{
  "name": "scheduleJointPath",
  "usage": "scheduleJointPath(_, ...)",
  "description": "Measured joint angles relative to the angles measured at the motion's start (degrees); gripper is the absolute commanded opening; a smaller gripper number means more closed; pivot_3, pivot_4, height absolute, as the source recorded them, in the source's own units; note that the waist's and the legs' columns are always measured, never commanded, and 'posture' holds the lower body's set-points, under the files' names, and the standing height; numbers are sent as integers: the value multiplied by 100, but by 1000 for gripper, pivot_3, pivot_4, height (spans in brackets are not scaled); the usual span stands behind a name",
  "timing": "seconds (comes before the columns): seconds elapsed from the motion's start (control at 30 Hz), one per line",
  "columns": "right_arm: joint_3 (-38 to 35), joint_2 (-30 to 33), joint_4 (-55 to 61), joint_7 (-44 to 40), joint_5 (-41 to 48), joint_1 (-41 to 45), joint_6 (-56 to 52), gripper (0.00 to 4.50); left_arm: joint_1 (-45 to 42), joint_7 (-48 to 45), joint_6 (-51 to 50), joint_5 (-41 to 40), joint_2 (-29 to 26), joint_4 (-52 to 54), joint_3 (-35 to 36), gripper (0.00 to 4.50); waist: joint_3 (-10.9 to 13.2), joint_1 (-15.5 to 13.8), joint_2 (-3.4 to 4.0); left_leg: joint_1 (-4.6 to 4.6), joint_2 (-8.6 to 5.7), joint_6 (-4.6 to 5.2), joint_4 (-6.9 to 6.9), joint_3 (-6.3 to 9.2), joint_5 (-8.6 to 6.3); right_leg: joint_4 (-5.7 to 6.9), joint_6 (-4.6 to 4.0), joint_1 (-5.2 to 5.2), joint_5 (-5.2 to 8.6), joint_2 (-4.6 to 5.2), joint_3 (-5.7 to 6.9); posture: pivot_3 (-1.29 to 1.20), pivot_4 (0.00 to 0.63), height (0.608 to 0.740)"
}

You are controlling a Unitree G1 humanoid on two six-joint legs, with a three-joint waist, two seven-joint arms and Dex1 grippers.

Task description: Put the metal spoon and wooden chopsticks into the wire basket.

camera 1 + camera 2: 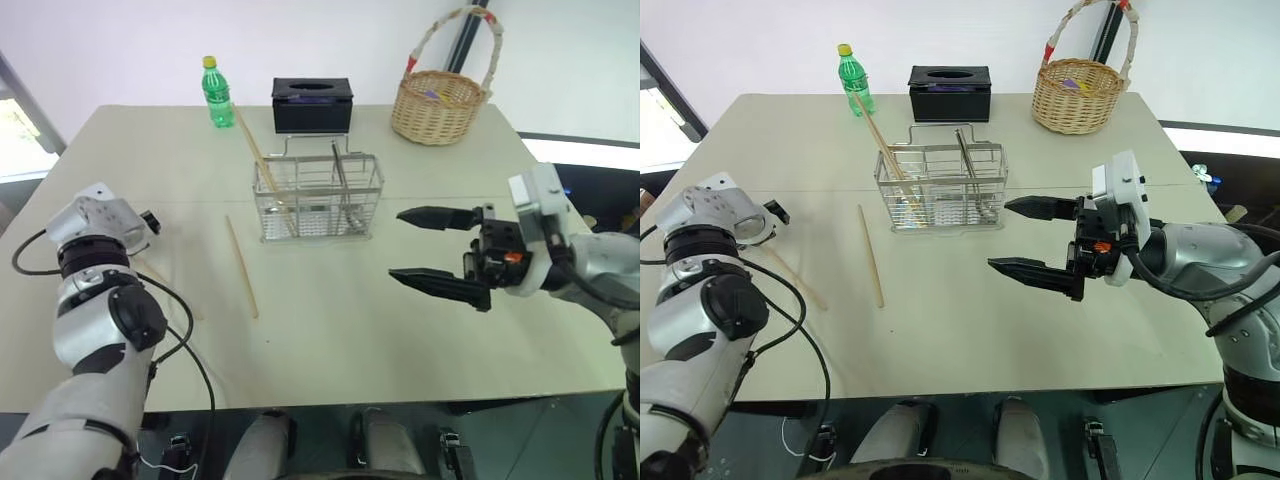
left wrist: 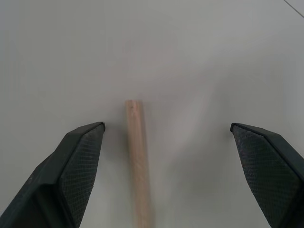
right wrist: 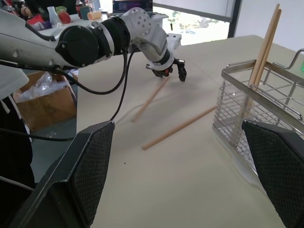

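The wire basket [image 1: 318, 197] stands mid-table. Two wooden chopsticks [image 1: 258, 158] lean in its left part. In its right part stands a thin metal handle [image 1: 341, 172], seemingly the metal spoon's; its bowl is hidden in the mesh. One chopstick [image 1: 242, 268] lies flat left of the basket. Another chopstick [image 2: 137, 161] lies further left, its end between the fingers of my open left gripper [image 2: 167, 126], which touch neither side of it. My right gripper [image 1: 396, 243] hovers open and empty right of the basket, pointing left.
A green bottle [image 1: 216, 95], a black tissue box [image 1: 312, 103] and a round wicker basket [image 1: 440, 100] line the table's far edge. A cardboard box [image 3: 45, 102] sits beyond the table's left side.
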State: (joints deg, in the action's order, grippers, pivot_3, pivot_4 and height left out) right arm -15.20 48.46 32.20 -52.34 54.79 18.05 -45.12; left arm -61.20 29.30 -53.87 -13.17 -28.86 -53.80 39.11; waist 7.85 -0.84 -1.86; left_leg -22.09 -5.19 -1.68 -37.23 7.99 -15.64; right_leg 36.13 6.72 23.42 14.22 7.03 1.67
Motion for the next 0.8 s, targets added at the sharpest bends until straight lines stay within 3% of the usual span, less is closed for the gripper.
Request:
scheduleJointPath(0.2,-39,-12,27,155,4,-95,59,4500,-173,102,185,-120,-47,-301,4,315,-4,-76,-9,-5,-4,0,-5,0,0,-2,1,0,-1,0,1,0,150,661)
scheduleJointPath(0.23,-39,-15,27,168,4,-99,61,4500,-186,105,185,-138,-44,-315,4,43,-4,-86,-9,-6,-4,0,-4,-1,0,-1,2,1,-1,-1,1,0,150,661)
scheduleJointPath(0.6,44,-79,-92,256,-4,-87,178,4500,-449,157,148,-364,-61,-343,-32,43,-2,-139,-15,-10,-3,0,-4,-1,0,-2,2,6,-1,-1,1,0,150,661)
scheduleJointPath(0.8,84,-132,-102,344,9,-90,171,4500,-983,-844,1398,-429,-376,-265,-240,43,3,-136,-24,-22,0,-16,-4,-2,9,-3,0,17,-1,0,1,0,150,661)
